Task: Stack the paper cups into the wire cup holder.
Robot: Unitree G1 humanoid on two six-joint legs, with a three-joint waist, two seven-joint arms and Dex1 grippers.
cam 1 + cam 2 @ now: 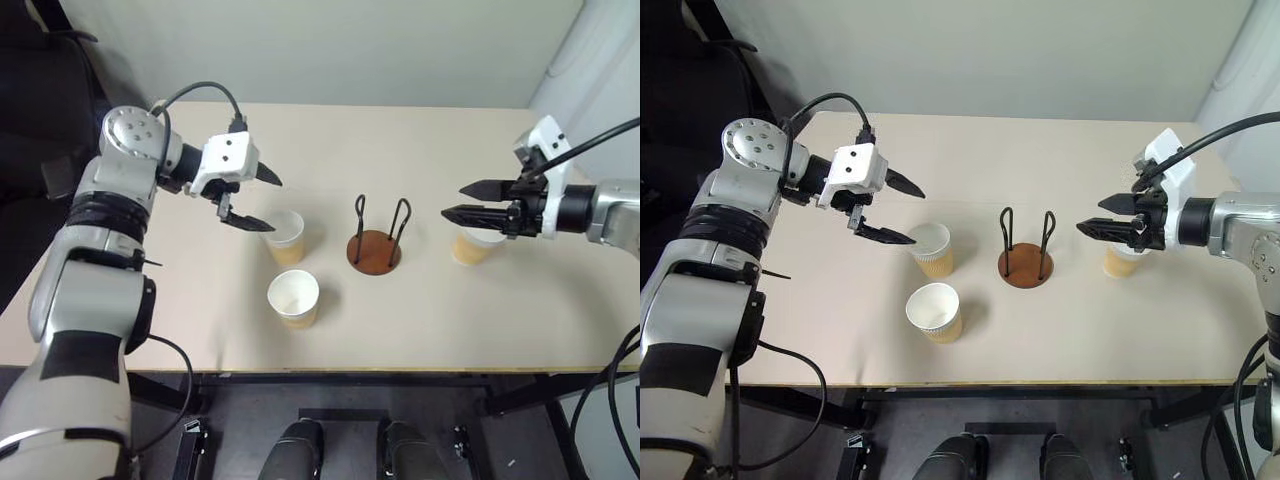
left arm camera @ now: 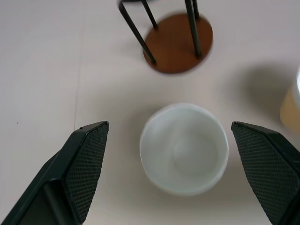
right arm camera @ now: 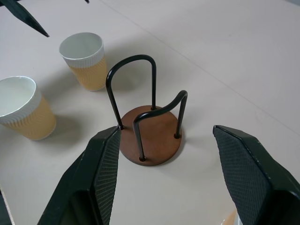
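Nearest to me, at the front edge of the beige table [image 1: 420, 330], stands one paper cup [image 1: 294, 298], upright with its white mouth open to the ceiling. Beyond it, the tabletop stretches back to a pale wall.

My left arm reaches in from the left, and my left gripper [image 1: 261, 200] hovers above and just to the left of a second paper cup [image 1: 285, 237]; my black fingers [image 2: 86, 161] are spread wide and have hold of nothing, and in the left wrist view that cup's rim sits between them, apart from both. My right arm comes in from the right, and my right gripper [image 1: 458, 201] hangs in the air above the third paper cup [image 1: 472, 246], its two fingers also parted and empty.

Between my two grippers, near the table's middle, the wire cup holder [image 1: 376, 243] stands on its round reddish-brown base, both black wire loops upright, no cup in it. All three cups rest on the table, apart from the holder and from each other.
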